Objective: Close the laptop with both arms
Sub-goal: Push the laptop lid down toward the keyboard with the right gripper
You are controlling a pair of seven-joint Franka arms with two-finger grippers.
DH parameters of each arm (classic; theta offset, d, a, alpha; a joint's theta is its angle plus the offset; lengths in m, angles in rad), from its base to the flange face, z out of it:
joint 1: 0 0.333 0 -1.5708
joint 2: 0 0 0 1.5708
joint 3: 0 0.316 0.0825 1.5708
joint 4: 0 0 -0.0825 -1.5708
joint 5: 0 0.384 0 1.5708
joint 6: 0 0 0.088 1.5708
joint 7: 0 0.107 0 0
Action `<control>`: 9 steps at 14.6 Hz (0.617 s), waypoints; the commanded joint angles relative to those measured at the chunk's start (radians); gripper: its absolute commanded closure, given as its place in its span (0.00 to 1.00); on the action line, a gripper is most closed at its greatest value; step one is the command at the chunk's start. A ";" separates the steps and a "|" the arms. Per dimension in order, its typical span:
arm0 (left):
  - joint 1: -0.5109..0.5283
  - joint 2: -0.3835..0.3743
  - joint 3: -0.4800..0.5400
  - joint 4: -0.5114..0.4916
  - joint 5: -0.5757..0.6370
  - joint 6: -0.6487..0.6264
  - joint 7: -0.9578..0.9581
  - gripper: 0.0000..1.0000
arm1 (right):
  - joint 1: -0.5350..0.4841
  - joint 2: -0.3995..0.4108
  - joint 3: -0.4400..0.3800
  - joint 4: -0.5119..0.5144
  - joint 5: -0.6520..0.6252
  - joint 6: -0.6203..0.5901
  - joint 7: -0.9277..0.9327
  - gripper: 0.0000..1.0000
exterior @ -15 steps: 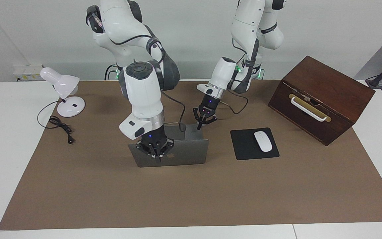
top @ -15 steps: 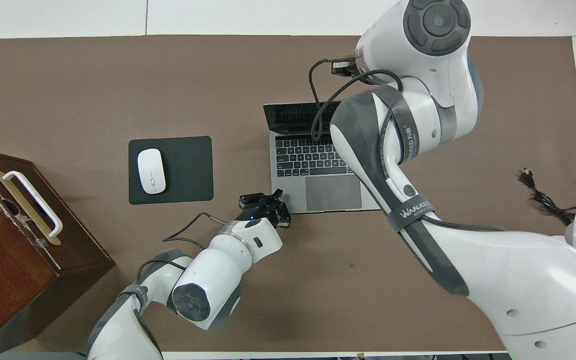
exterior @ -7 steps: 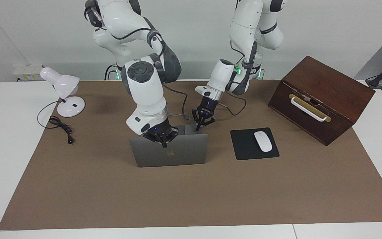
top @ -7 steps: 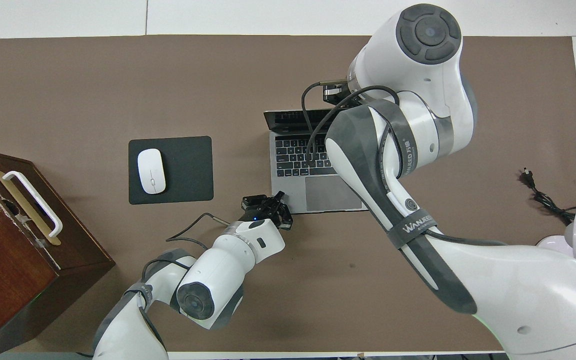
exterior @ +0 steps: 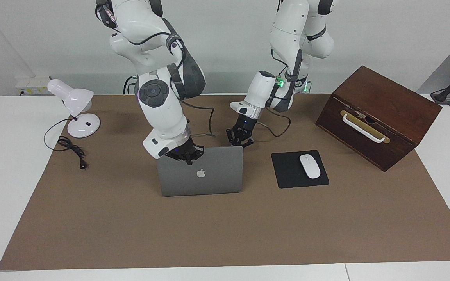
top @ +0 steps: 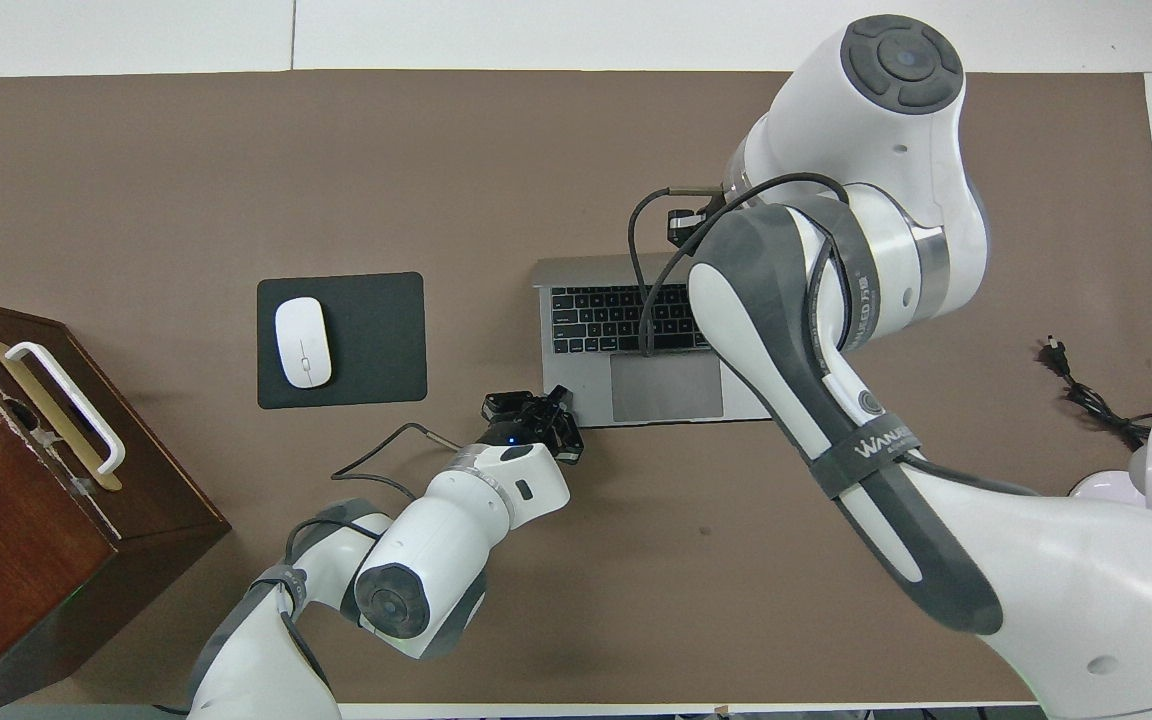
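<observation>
The silver-grey laptop (exterior: 213, 181) stands open near the table's middle, its lid with the apple logo close to upright. In the overhead view its keyboard and base (top: 666, 385) show. My right gripper (exterior: 188, 159) is shut, its tip against the lid's top edge. In the overhead view the right arm hides this gripper. My left gripper (exterior: 240, 141) is shut and sits low at the base's corner nearest the robots, toward the left arm's end. It also shows in the overhead view (top: 558, 405).
A black mouse pad (exterior: 287, 173) with a white mouse (exterior: 309, 166) lies beside the laptop toward the left arm's end. A brown wooden box (exterior: 377, 113) with a white handle stands past it. A white desk lamp (exterior: 74, 105) and its cable (exterior: 72, 150) are at the right arm's end.
The lid has swung up from leaning far back to nearly upright. My right gripper has moved toward the robots with its top edge. My left gripper has stayed at the base's corner.
</observation>
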 commanded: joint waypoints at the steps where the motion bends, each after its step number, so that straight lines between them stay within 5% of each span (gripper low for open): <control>1: -0.008 0.027 0.014 -0.009 -0.018 0.013 0.054 1.00 | -0.011 -0.066 0.009 -0.120 0.048 0.000 -0.021 1.00; 9: -0.003 0.045 0.014 -0.009 -0.018 0.013 0.094 1.00 | 0.002 -0.064 0.009 -0.211 0.065 0.087 -0.020 1.00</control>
